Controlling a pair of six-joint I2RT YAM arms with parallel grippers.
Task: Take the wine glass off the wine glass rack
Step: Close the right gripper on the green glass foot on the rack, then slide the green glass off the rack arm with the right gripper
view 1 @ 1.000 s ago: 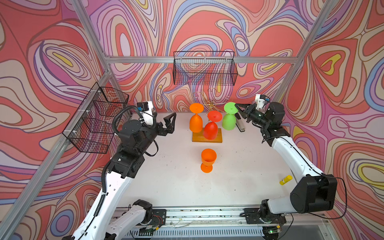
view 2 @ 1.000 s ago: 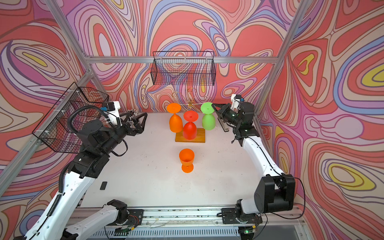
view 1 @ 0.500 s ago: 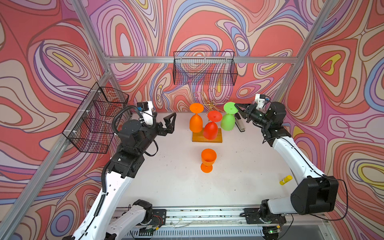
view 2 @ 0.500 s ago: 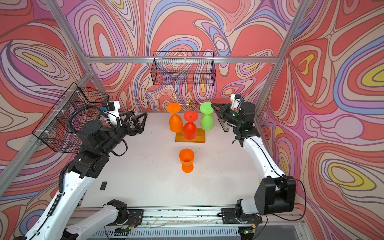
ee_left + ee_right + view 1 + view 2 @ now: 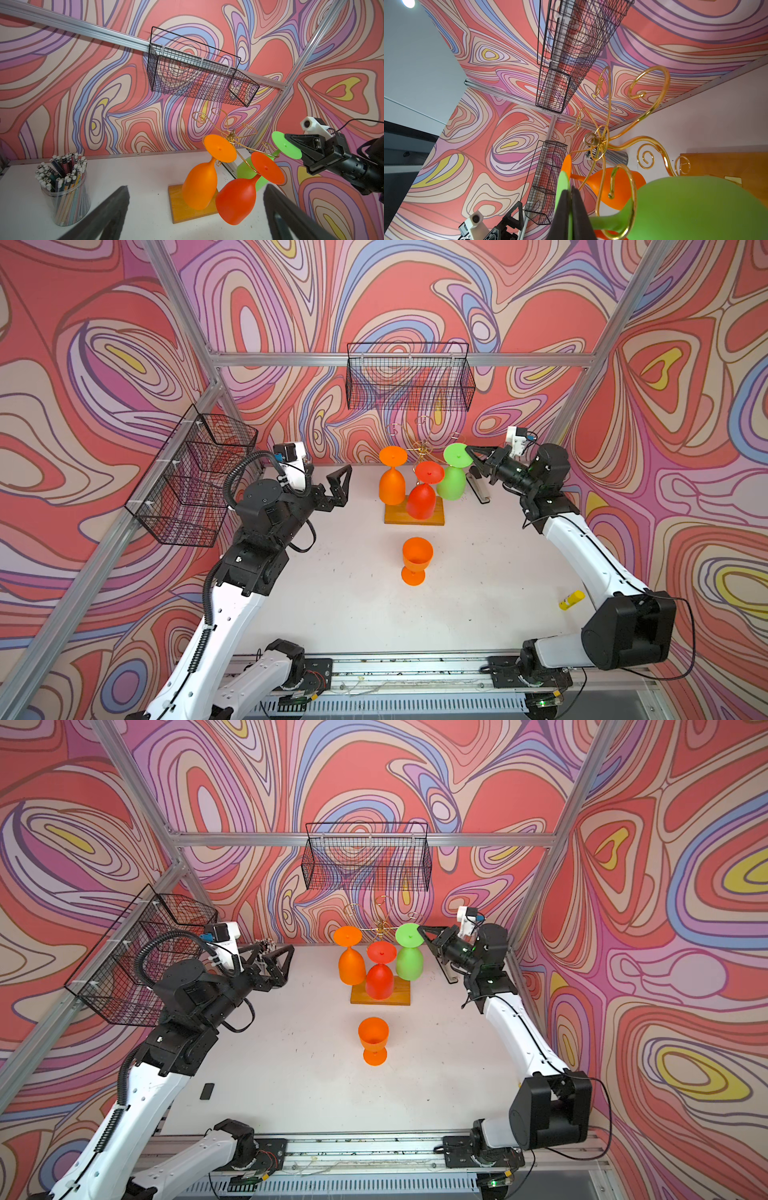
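Little had shifted over the last second: the right gripper and the green glass it held had edged slightly toward the pole of the rack in both top views, while the left arm looked unmoved.

The right gripper's jaws were closed flat on the rim of the green glass's foot, seen edge-on in the right wrist view. The glass hung bowl-down on the rack's right side, just beside the red glass. Its stem was ringed by a gold hook, so it was not yet off the rack. The left gripper was spread wide and empty, well apart from the rack on its left. One orange glass stood upright on the table, near the rack's wooden base.

The step in hand appeared to be unhooking the green glass, with the grasp made and the withdrawal only starting. The next move probably called for sliding the foot out along the hook's open end. It would need to stay level enough that the stem cleared the curl without dragging the rack or knocking the red glass.
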